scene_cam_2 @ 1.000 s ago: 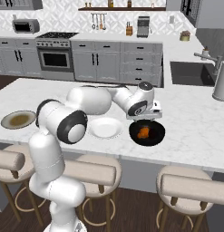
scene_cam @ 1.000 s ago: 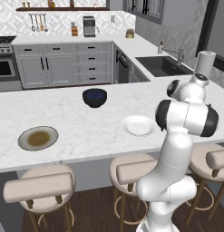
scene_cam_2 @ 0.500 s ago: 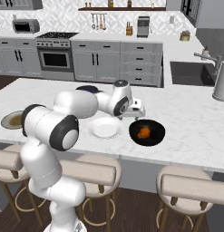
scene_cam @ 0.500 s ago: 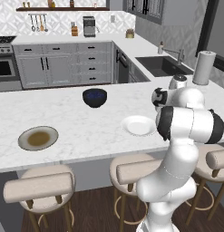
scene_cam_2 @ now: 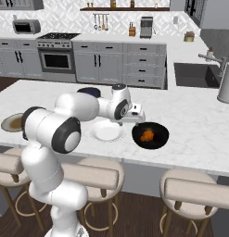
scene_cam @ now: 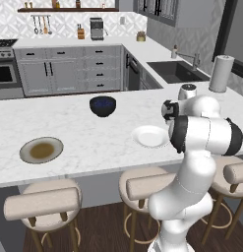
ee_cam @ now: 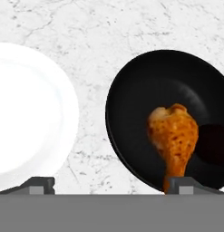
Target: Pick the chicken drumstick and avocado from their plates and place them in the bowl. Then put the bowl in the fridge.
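Hand view: one chicken drumstick, one avocado, one white plate.

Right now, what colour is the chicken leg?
Orange-brown with darker speckles; the chicken drumstick shows best in the hand view, lying in a black dish.

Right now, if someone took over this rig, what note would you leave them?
Gripper: open, empty, above the counter between the white plate and a black dish.
Chicken drumstick lies in that dish, beside a dark rounded shape, possibly the avocado.
Tan plate and white plate look bare; a second dark bowl, bluish inside, stands farther back.
Done: both plates seem cleared. Left: confirm which vessel is the task's bowl, then carry it to the fridge.
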Robot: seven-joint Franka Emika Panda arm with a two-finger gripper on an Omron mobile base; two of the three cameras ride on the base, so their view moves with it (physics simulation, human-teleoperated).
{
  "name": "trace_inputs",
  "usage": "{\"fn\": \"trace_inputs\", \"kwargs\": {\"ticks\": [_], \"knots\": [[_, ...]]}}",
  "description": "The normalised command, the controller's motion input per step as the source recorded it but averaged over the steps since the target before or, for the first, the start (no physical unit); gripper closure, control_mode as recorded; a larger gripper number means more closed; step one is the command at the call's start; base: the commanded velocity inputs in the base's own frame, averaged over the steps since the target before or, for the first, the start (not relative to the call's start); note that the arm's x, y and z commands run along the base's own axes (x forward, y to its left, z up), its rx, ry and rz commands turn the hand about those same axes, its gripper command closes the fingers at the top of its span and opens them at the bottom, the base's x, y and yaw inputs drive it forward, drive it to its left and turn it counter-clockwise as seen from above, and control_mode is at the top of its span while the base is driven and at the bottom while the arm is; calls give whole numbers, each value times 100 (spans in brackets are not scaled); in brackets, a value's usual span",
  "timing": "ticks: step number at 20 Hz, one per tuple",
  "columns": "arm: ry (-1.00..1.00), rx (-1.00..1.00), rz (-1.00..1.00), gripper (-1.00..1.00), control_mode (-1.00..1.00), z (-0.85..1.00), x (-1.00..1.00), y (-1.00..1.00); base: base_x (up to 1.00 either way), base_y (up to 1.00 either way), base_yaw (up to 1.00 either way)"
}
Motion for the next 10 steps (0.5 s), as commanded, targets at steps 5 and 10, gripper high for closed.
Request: {"fn": "trace_inputs", "kwargs": {"ticks": [5, 10], "knots": [[7, 2, 0, -100, -100, -30, 2, 0, 0, 0, 0], [0, 1, 0, -100, -100, -27, 36, 0, 0, 0, 0]]}}
